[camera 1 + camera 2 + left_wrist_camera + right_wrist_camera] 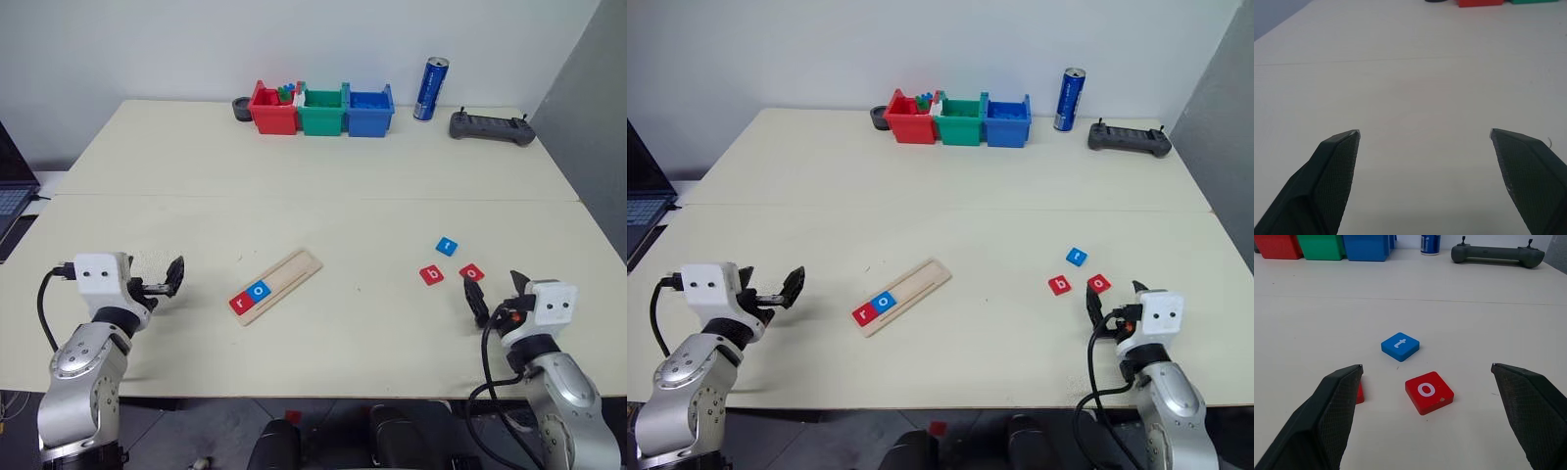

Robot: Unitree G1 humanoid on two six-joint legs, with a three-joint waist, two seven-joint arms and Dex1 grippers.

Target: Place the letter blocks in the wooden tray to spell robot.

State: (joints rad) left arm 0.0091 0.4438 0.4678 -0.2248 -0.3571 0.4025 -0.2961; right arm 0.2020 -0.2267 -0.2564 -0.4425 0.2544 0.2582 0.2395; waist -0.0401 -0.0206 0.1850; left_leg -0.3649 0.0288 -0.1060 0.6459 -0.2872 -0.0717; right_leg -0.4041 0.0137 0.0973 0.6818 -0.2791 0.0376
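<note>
While both arms sit low over the near edge of the bench (323, 186), the left eye view shows the tray (277, 285) lying aslant near the middle, its long axis running from 8 to 2 o'clock. A red r (239, 301) and a blue o (259, 289) sit side by side in its 8 o'clock end; the other end is bare. Well apart from the tray, toward 3 o'clock, three tiles lie loose on the bench: a blue t (447, 246), with a red b (431, 275) at its 7 o'clock and a red o (471, 271) at its 5 o'clock. The right tool (496, 293) hovers just beside the red o, at its 5 o'clock, fingers spread, holding nothing. The left tool (172, 275) hangs at 9 o'clock of the tray, open and empty. At the far edge stand red (271, 110), green (322, 110) and blue (369, 110) bins, a can (431, 89) and a controller (492, 126).

From the left wrist, two black fingers (1334, 171) stand wide over bare bench.

From the right wrist, the fingers (1337, 401) are wide apart; the red o lies between them, the blue t beyond it, and the red b peeks from behind one finger.
</note>
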